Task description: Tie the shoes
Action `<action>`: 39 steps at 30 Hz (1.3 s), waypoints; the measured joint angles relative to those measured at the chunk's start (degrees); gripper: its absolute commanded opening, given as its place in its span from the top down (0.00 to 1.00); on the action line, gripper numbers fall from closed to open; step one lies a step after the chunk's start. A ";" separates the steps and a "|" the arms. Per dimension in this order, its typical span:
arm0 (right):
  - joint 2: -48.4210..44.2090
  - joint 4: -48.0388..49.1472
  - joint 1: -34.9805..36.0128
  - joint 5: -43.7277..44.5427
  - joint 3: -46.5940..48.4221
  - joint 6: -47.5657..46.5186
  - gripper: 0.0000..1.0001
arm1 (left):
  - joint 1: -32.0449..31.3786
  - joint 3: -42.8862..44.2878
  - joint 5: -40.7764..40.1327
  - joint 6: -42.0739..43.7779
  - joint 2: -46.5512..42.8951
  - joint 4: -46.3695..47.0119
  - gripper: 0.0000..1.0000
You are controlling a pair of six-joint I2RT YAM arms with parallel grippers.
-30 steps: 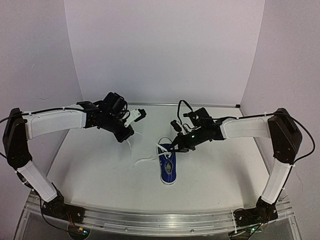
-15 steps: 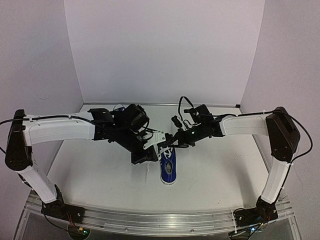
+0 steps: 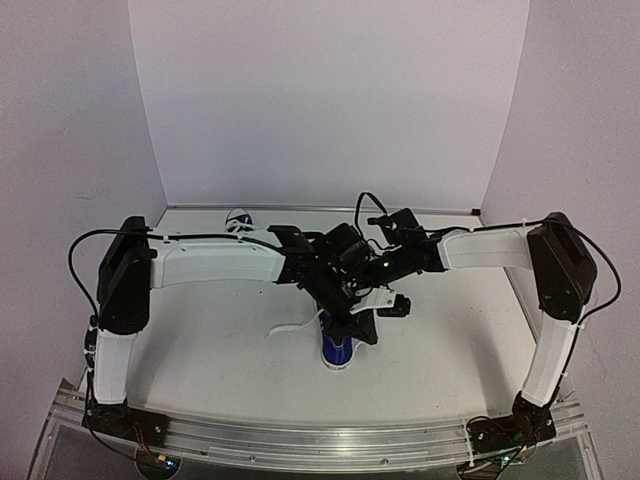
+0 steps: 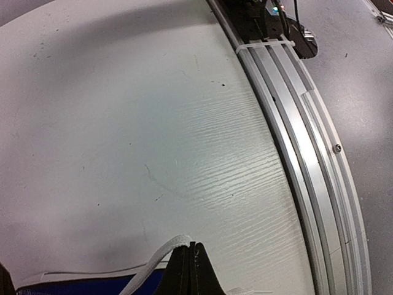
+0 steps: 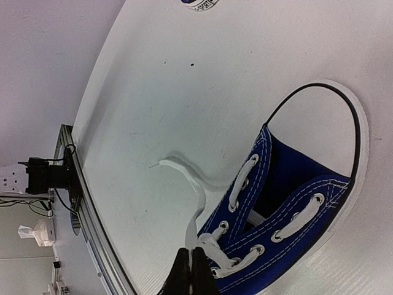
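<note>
**A:** Which step is this?

**B:** It looks like the first crossover. The left gripper [image 4: 192, 258] is pinched tight on a white lace [image 4: 153, 258]. The right gripper [image 5: 191, 261] is clamped on the other strand [image 5: 198, 195].

**A:** And the shoe?

**B:** The blue shoe [image 5: 295, 184] lies just beneath both grippers. The second shoe [image 3: 238, 217] sits well beyond them.

**A:** Next?

**B:** I'd judge that one strand needs tucking under the other. Then both grippers pull apart, keeping tension without dragging the shoe.
</note>
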 measured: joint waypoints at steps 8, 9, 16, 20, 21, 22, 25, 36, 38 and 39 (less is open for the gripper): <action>0.05 -0.07 -1.00 -0.63 0.09 -0.58 1.00 | -0.52 -8.05 0.86 1.73 -1.88 -0.41 1.00; 0.05 -0.06 -1.05 -0.67 0.09 -0.63 1.00 | 0.03 -11.56 1.04 0.92 -3.36 0.25 1.00; 0.05 -0.08 -1.13 -0.97 0.09 -0.68 1.00 | 5.91 -33.84 -0.43 -6.53 -17.71 6.77 1.00; 0.05 -0.08 -1.13 -0.97 0.09 -0.68 1.00 | 5.82 -36.72 -0.69 -9.65 -22.71 9.38 1.00; 0.05 -0.06 -1.13 -0.97 0.09 -0.68 1.00 | 5.27 -36.53 -0.57 -9.98 -22.83 10.11 1.00; 0.05 -0.06 -1.13 -0.97 0.09 -0.68 1.00 | 4.56 -36.14 -0.37 -10.37 -22.73 10.64 1.00; 0.05 -0.06 -1.13 -0.96 0.09 -0.68 1.00 | 2.21 -33.27 0.58 -10.67 -20.69 11.29 1.00; 0.05 -0.06 -1.15 -1.00 0.09 -0.89 1.00 | -0.27 -15.91 2.83 -5.92 -9.89 16.26 0.99; 0.05 -0.06 -1.15 -1.03 0.09 -0.92 1.00 | -0.27 -12.56 2.85 -4.51 -7.79 16.98 0.96; 0.05 -0.06 -1.15 -1.14 0.09 -0.94 1.00 | -0.27 -10.89 2.86 -3.68 -6.64 16.92 0.96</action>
